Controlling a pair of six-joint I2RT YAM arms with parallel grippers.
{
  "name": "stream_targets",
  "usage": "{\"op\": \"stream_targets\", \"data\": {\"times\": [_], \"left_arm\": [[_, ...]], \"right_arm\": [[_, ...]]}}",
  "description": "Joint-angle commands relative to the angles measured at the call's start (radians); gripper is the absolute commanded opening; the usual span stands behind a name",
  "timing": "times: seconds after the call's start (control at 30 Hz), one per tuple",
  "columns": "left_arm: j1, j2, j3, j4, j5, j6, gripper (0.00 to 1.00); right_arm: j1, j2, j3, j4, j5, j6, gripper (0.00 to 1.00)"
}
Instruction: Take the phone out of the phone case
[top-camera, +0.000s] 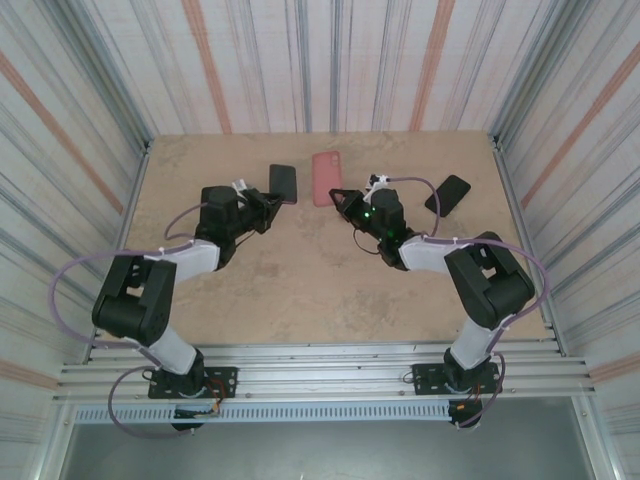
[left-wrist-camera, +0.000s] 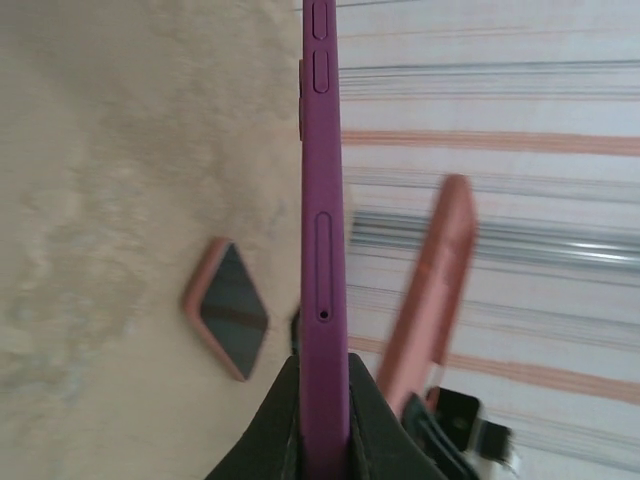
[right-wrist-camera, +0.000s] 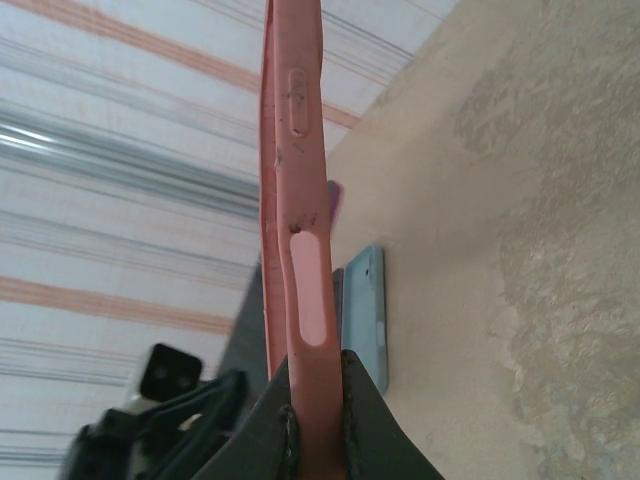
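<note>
On the beige stone-patterned table (top-camera: 300, 290) you have the two pieces held apart, each by one end, so the separation looks done. Your right gripper (right-wrist-camera: 315, 400) is clamped on the salmon-pink soft phone case (right-wrist-camera: 295, 150), which bows like an empty shell. Your left gripper (left-wrist-camera: 325, 400) is pinched tight on the slim purple phone (left-wrist-camera: 324, 250), just beside the case. A dark handset with a pink rim (left-wrist-camera: 227, 308) lies flat on the table, away from both.

Purple-edged phone (left-wrist-camera: 325, 300) on the left, salmon-pink phone case (right-wrist-camera: 295, 200) on the right, over a beige marbled table (top-camera: 300, 290); white walls (top-camera: 300, 60) striped grey and orange.
</note>
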Motion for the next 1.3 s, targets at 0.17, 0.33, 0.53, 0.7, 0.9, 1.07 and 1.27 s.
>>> {"op": "stream_targets", "data": {"times": [0.17,0.33,0.53,0.7,0.9,1.07,1.27], "left_arm": [[0.055,0.161,0.029,0.191,0.088,0.038,0.02],[0.085,0.232,0.047,0.233,0.109,0.034,0.02],[0.108,0.295,0.091,0.218,0.138,0.036,0.03],[0.125,0.328,0.132,0.166,0.156,0.057,0.04],[0.14,0.344,0.159,0.134,0.164,0.064,0.07],[0.149,0.353,0.162,0.111,0.165,0.065,0.1],[0.153,0.364,0.164,0.075,0.173,0.065,0.14]], "right_arm": [[0.018,0.06,0.043,0.017,-0.035,0.003,0.0],[0.022,0.085,0.048,0.031,-0.045,0.041,0.0],[0.023,0.107,0.054,0.039,-0.055,0.052,0.0],[0.023,0.118,0.057,0.043,-0.061,0.059,0.0],[0.025,0.13,0.065,0.045,-0.069,0.063,0.0],[0.025,0.145,0.072,0.052,-0.076,0.071,0.0],[0.026,0.159,0.079,0.059,-0.084,0.078,0.0]]}}
